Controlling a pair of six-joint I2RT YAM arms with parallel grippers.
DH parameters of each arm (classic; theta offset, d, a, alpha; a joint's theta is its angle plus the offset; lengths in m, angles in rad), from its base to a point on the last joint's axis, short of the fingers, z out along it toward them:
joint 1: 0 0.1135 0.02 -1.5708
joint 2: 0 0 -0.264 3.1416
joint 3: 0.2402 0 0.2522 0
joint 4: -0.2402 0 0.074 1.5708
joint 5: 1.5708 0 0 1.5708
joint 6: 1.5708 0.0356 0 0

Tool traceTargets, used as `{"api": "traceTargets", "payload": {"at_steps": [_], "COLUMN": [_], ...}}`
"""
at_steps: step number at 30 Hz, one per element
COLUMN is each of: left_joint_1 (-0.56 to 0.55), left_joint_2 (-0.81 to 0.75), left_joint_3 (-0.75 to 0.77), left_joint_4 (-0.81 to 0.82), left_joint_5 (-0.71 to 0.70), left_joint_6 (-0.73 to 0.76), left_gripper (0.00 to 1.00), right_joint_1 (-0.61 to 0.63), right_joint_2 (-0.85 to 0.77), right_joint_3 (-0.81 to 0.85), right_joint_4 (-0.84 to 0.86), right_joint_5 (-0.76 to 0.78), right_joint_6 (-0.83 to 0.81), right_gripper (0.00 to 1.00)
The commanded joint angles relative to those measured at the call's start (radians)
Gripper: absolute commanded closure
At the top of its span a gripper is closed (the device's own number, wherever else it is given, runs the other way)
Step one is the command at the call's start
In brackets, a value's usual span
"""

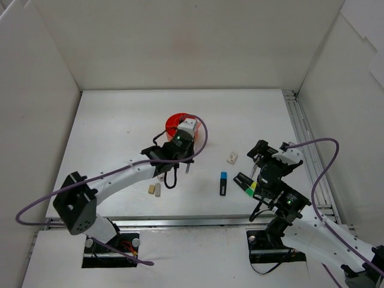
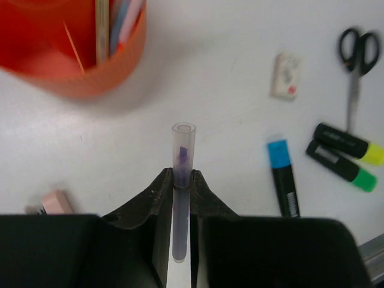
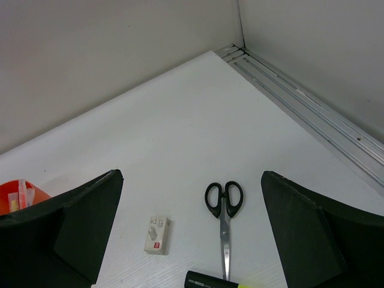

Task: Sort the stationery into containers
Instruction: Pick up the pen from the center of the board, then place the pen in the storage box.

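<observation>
My left gripper (image 2: 183,174) is shut on a thin translucent purple-grey pen (image 2: 183,180) that sticks out ahead of the jaws, just near of the round orange organiser (image 2: 72,54). The organiser holds several pens (image 2: 114,30). In the top view the left gripper (image 1: 179,171) sits in front of the organiser (image 1: 177,122). My right gripper (image 3: 192,175) is wide open and empty above the black-handled scissors (image 3: 224,210). A white eraser (image 3: 157,235) lies to their left. A blue-ended highlighter (image 2: 283,177), a yellow-ended one (image 2: 348,143) and a green-ended one (image 2: 342,165) lie on the table.
Two tan erasers (image 1: 154,189) lie near the left arm's forearm. White walls enclose the table, and a metal rail (image 1: 303,141) runs along its right edge. The right gripper (image 1: 262,163) hangs over the highlighter pair (image 1: 246,183).
</observation>
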Motion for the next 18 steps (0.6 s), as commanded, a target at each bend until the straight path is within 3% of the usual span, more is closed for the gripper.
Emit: {"api": "traceTargets", "payload": {"at_steps": [1,9,18], "left_joint_1": [0.035,0.162,0.288], "left_joint_2": [-0.14,-0.071,0.069], "left_joint_3": [-0.032,0.053,0.07], "left_joint_4": [0.391,0.608,0.893], "left_joint_5": [-0.004,0.295,0.588], "left_joint_6": [0.3,0.517,0.601], "left_gripper": [1.0,1.0,1.0], "right_joint_1": [-0.007,-0.012,-0.015], "right_joint_2": [-0.007,-0.016,-0.033], "right_joint_3": [-0.015,-0.021,-0.012], "right_joint_4": [0.112,0.12,0.062], "right_joint_5": [0.012,-0.071,-0.126], "right_joint_6": [-0.064,-0.121,-0.155], "right_gripper": [0.02,0.02,0.02]}}
